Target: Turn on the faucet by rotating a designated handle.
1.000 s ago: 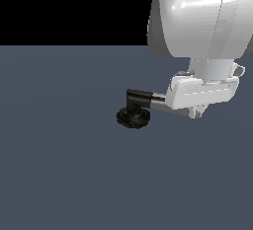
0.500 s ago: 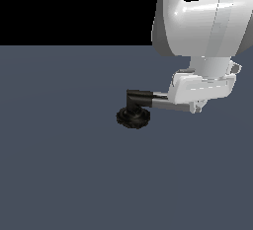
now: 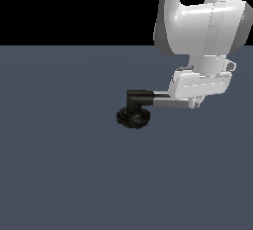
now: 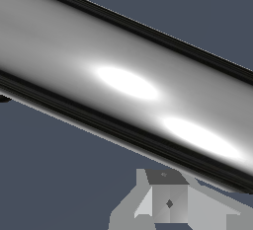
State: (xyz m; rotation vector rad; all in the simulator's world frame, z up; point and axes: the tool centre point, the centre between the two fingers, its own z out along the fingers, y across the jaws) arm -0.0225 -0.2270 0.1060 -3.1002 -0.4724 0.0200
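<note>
Right of centre in the exterior view, the faucet (image 3: 133,113) sits on the grey floor (image 3: 64,165), its handle (image 3: 168,99) running level toward that view's right and under my gripper (image 3: 193,103). I've come at the far end, away from the base, since leverage is best there. In the wrist view the chrome is a wide band running aslant across the picture, so I'm right against it; whether my jaws are clamped I cannot tell.
</note>
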